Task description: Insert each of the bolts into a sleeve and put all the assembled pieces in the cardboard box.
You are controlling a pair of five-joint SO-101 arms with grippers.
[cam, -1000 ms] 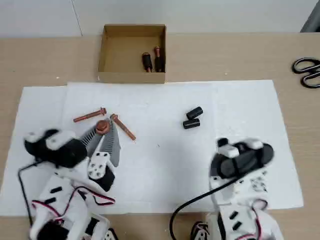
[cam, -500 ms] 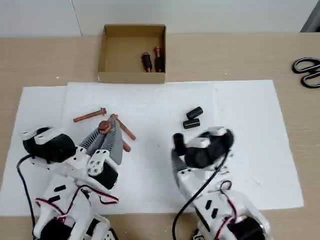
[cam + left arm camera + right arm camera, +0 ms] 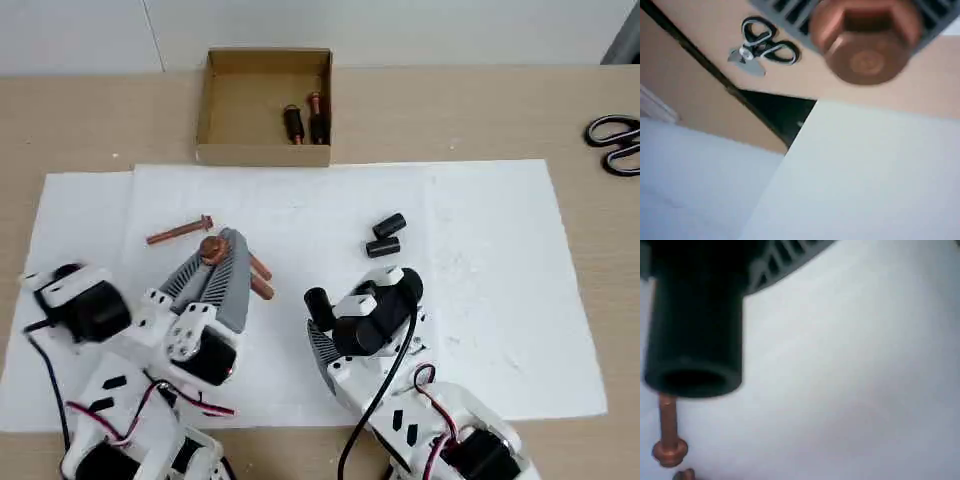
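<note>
Nearest, the right gripper (image 3: pixel 320 318) is clamped on a black sleeve (image 3: pixel 317 299). In the last second its arm has swung from the right side of the white paper (image 3: pixel 500 300) across to the middle, carrying the sleeve near the left gripper (image 3: pixel 217 246). That gripper pinches the head of a copper bolt (image 3: pixel 209 252) and has tipped, so the shank now seems to slant toward the sleeve. The two parts are apart, so I judge the insertion is being lined up, not yet begun. Farther out, two more bolts (image 3: pixel 180 231) and two sleeves (image 3: pixel 383 247) lie loose on the paper. Beyond them, the cardboard box (image 3: pixel 225 100) on the counter (image 3: pixel 100 120) already holds two assembled pieces (image 3: pixel 294 122). Scissors (image 3: pixel 612 140) sit far right.
</note>
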